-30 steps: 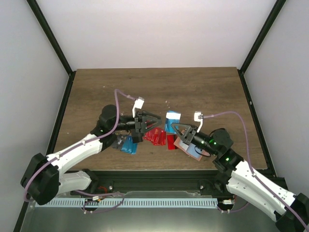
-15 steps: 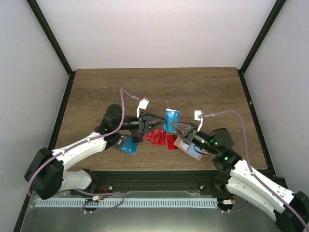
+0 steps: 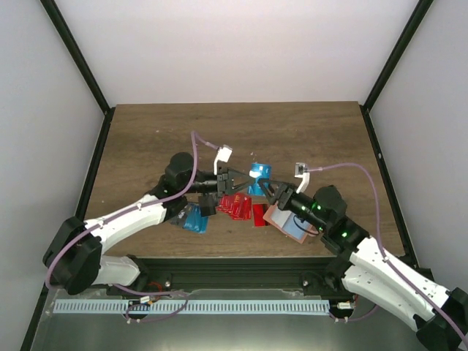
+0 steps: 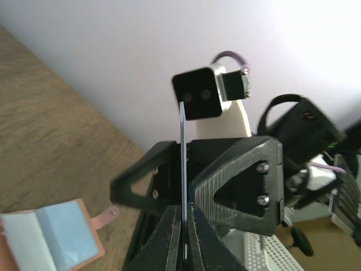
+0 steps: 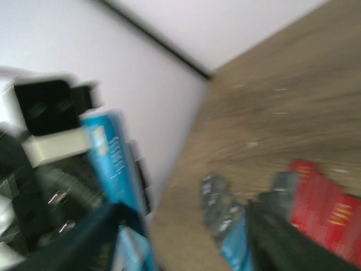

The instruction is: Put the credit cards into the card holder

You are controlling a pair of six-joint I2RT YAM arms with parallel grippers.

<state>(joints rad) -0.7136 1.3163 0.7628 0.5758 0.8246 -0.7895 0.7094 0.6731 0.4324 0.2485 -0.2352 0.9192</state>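
A bright blue credit card (image 3: 257, 175) stands upright above the table between the two arms. My left gripper (image 3: 243, 183) is shut on it; in the left wrist view the card (image 4: 183, 164) shows edge-on, pinched between the fingers of the left gripper (image 4: 184, 214). My right gripper (image 3: 273, 191) is open, with its fingers spread on either side of the card (image 5: 110, 164). The tan-pink card holder (image 3: 291, 221) lies open under the right arm and shows a pale pocket (image 4: 53, 237). Red cards (image 3: 235, 206), a blue card (image 3: 194, 219) and dark cards (image 3: 176, 215) lie on the table.
The wooden table (image 3: 161, 139) is bordered by a black frame with white walls around it. One more red card (image 3: 261, 214) lies beside the holder. The right wrist view is motion-blurred; red cards (image 5: 321, 209) and dark cards (image 5: 217, 200) show in it.
My left gripper moved right to the blue card that the right gripper held and shut on it. The right gripper has opened and let the card go.
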